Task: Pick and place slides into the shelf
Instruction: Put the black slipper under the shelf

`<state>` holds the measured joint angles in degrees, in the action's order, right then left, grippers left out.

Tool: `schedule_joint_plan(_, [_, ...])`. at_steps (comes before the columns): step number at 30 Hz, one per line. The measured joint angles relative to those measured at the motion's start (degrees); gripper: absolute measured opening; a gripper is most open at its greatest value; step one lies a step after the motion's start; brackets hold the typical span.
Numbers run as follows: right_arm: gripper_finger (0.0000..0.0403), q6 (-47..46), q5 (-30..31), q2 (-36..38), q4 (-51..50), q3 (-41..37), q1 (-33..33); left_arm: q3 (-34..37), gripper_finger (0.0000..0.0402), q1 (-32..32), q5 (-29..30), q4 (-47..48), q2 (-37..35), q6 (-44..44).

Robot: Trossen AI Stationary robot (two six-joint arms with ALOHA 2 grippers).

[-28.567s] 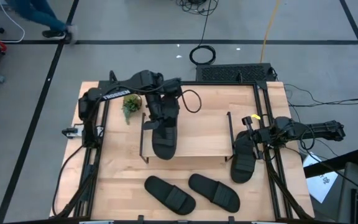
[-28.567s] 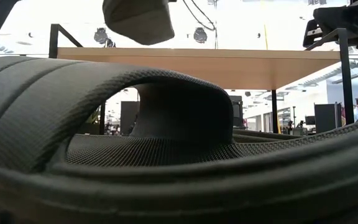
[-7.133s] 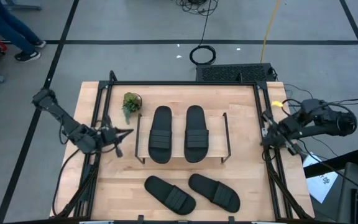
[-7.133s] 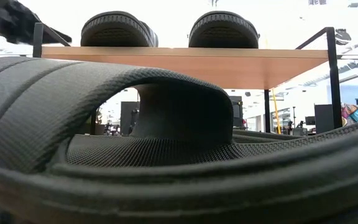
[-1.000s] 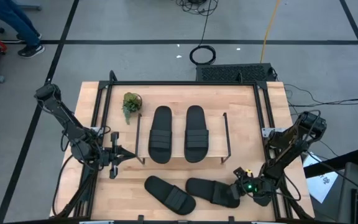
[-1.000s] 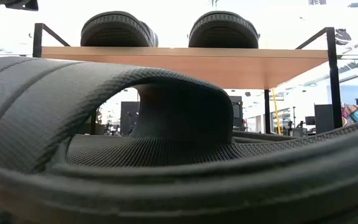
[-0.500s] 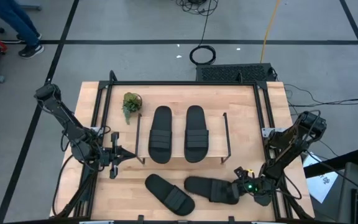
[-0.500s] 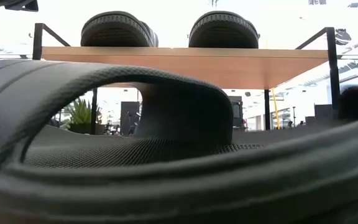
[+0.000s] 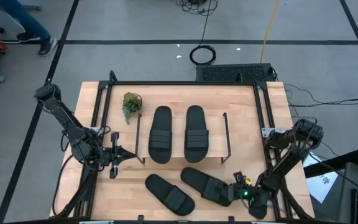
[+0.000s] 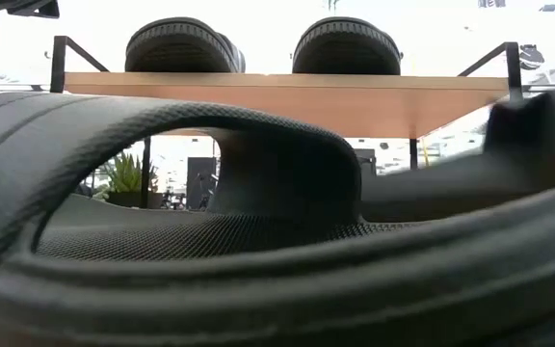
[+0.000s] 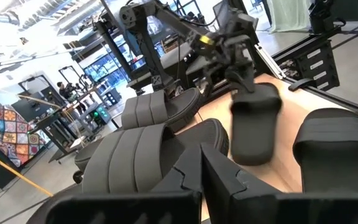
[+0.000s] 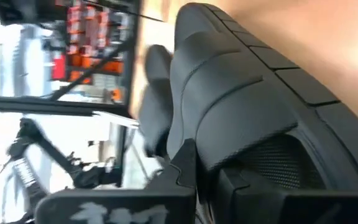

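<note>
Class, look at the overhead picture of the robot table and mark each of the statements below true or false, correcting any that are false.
1. Two slides rest side by side on top of the shelf. True.
2. The right gripper is shut on the slide at the table's front right. True.
3. The left gripper is holding a slide. False: it is shut on nothing and sits beside the shelf's left end.
4. The small green plant stands on the shelf between the slides. False: it stands on the table, off the shelf's back left corner.
5. Both front slides are gripped. False: the front left slide lies free on the table.
</note>
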<state>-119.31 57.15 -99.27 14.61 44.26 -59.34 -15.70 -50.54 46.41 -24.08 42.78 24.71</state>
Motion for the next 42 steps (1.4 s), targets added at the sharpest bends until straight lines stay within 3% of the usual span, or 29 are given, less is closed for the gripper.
schedule_joint_plan(4, [0.0002, -3.1, 0.2, -5.5, -2.1, 4.6, 0.0, 0.0, 0.0019, 0.0, 0.0, 0.0, 0.0, -0.3])
schedule_joint_plan(10, [0.0001, -3.1, 9.0, -7.8, -3.5, 5.8, 0.1, 0.0, 0.0020, 0.0, 0.0, -0.1, 0.0, -0.1])
schedule_joint_plan(13, [0.0001, -2.8, 10.2, -8.0, -4.6, 5.8, 1.3, 0.0, 0.0011, 0.0, 0.0, -0.2, 0.0, 0.3])
schedule_joint_plan(21, [0.0004, -3.0, 8.8, -7.9, -10.0, 5.7, 5.2, 0.0, 0.0012, 0.0, 0.0, -1.3, 0.0, 0.5])
schedule_joint_plan(26, [0.0013, 3.3, 6.0, -7.8, -9.7, 5.6, 5.6, 0.0, 0.0026, 0.0, 0.0, -2.5, 0.0, 0.7])
schedule_joint_plan(33, [0.0067, 8.4, 3.6, -7.8, -9.1, 5.5, 5.7, 0.0, 0.0023, 0.0, 0.0, -2.8, 0.0, 1.1])
schedule_joint_plan(42, [0.0189, 11.7, 0.0, -7.6, -8.7, 5.5, 3.9, 0.0, 0.0001, 0.0, 0.0, -2.8, 0.0, 1.1])
